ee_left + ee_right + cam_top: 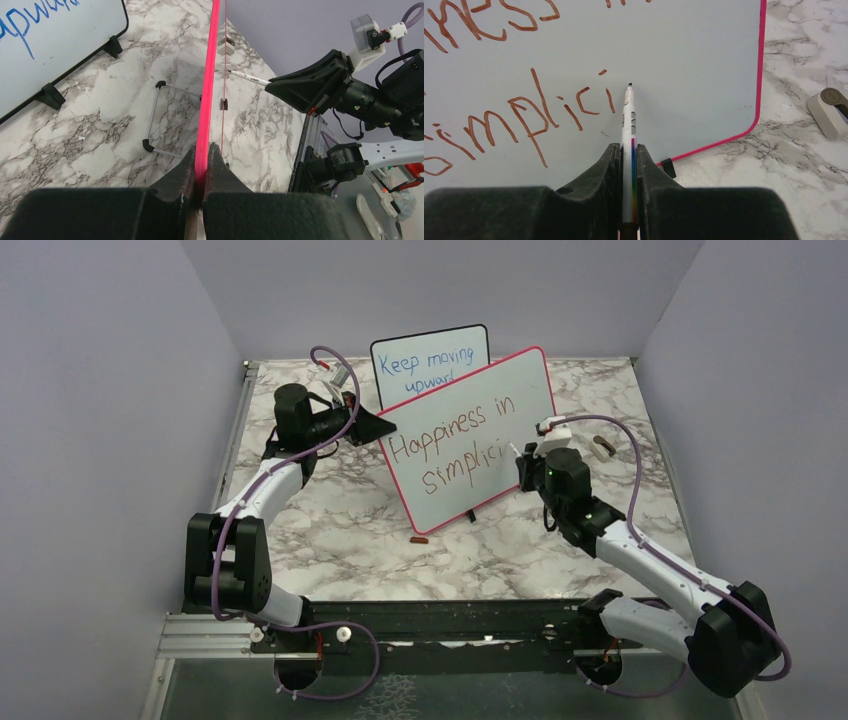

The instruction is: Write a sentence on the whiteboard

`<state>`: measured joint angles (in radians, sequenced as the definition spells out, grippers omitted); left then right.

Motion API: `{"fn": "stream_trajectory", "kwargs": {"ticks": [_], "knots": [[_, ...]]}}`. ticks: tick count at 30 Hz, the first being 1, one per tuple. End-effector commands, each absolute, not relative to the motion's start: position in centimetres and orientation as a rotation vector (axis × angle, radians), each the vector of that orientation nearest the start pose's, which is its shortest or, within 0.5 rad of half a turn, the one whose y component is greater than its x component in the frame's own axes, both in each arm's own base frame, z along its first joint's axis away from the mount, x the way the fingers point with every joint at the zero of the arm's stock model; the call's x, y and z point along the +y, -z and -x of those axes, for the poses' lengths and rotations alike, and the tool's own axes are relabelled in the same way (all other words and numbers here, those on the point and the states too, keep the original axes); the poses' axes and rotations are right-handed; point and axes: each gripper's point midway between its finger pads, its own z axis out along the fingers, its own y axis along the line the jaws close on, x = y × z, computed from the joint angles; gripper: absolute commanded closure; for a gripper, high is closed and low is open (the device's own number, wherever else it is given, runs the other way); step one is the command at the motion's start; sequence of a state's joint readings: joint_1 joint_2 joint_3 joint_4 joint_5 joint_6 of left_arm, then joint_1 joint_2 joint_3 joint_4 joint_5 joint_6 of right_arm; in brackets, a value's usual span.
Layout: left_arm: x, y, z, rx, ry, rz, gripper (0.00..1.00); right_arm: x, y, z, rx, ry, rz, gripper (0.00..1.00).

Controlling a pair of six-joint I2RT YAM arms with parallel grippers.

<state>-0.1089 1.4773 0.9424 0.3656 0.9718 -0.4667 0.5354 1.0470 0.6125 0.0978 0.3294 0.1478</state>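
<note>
The pink-framed whiteboard (pixel 520 375) stands tilted on the marble table. Its sentence (pixel 455 435) in brownish-red reads "Happiness in" over "simplici". My left gripper (pixel 372 426) is shut on the board's left edge; the left wrist view shows the pink frame (pixel 206 100) edge-on between the jaws of my left gripper (pixel 202 152). My right gripper (pixel 524 462) is shut on a white marker (pixel 628 125). In the right wrist view my right gripper (pixel 628 152) points the marker's tip at the whiteboard (pixel 704 60), just right of the last "i" of the sentence (pixel 524 115).
A smaller black-framed board (pixel 430 360) with blue "Keep moving upward" stands behind. An eraser (pixel 603 447) lies right of the pink board, and it also shows in the right wrist view (pixel 830 111). A marker cap (pixel 419 537) lies in front. A wire stand (pixel 160 120) lies behind the board.
</note>
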Motion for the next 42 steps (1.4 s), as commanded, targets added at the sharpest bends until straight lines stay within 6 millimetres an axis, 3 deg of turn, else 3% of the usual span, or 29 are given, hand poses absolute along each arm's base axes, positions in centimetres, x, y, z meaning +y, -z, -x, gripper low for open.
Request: {"fn": "stream_trajectory", "kwargs": {"ticks": [1, 9, 23, 33, 42], "knots": [[-19.2, -19.6, -37.2, 1.912, 1.163, -0.394, 1.0, 14.3, -20.1, -33.9, 1.81, -0.196, 0.151, 0.99], [-19.1, -19.5, -37.2, 1.913, 1.16, -0.394, 1.0, 14.6, -19.5, -34.2, 1.828, -0.212, 0.171, 0.99], [-19.1, -19.4, -37.3, 1.917, 1.156, -0.394, 1.0, 13.2, -18.5, -35.1, 1.846, -0.156, 0.136, 0.99], [-19.1, -19.3, -37.3, 1.92, 1.153, -0.391, 1.0, 12.9, -20.0, -34.8, 1.809, -0.164, 0.137, 0.99], [-19.1, -19.3, -37.3, 1.92, 1.155, -0.39, 1.0, 13.9, -21.3, -34.9, 1.779, -0.216, 0.175, 0.99]]}}
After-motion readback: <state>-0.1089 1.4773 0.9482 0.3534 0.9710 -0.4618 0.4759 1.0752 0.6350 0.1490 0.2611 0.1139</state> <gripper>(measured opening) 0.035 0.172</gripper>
